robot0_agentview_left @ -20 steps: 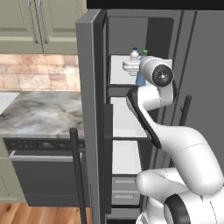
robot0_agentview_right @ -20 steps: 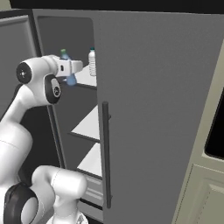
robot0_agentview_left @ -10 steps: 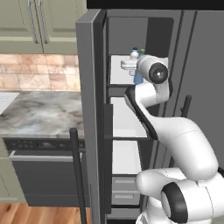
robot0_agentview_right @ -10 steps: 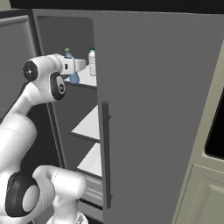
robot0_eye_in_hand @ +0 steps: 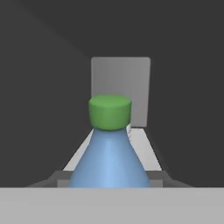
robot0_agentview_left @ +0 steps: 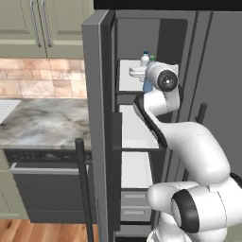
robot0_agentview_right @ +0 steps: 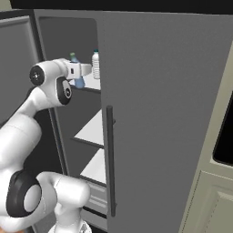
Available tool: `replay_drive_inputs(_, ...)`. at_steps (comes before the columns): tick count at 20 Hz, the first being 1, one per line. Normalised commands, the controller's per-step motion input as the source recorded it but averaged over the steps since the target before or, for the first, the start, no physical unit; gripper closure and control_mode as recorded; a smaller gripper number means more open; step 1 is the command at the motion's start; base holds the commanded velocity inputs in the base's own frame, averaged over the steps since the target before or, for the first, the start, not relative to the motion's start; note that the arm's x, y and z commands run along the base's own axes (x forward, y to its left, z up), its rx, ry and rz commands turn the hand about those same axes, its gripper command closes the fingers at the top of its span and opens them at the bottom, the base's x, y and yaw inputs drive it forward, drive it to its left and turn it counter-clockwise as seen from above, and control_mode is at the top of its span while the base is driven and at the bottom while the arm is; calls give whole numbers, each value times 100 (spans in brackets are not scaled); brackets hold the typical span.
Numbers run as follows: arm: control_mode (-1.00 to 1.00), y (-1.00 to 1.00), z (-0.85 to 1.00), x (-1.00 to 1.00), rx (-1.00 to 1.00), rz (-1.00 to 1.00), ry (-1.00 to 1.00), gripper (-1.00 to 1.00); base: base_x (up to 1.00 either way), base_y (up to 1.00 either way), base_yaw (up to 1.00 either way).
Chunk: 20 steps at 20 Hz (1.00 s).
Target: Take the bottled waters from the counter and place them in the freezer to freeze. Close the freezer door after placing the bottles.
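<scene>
You are looking at flat, even, rendered lighting in both base views, with no single lamp showing and no glare on the grey freezer door (robot0_agentview_left: 98, 118). The freezer (robot0_agentview_left: 137, 42) interior is sitting dim at the upper centre of the left base view, while its white shelves are catching the most light. Soft shading is rounding the white arm (robot0_agentview_left: 189, 146). In the hand view the surroundings are falling into near black, a pale panel is glowing at centre, and the blue bottle (robot0_eye_in_hand: 109, 164) is looking soft and slightly blurred. Edges are staying straight, without visible distortion.
</scene>
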Motion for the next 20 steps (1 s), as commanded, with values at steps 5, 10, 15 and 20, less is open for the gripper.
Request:
replay_drive_inputs(5, -100, 0, -15, 19, 0, 0, 0, 100, 0, 0, 0)
replay_drive_inputs(10, -100, 0, -15, 21, 0, 0, 0, 100, 0, 0, 0)
replay_drive_inputs(15, -100, 0, -12, 24, 0, 0, 0, 100, 0, 0, 0)
replay_drive_inputs(20, -100, 0, -7, 26, 0, 0, 0, 100, 0, 0, 0)
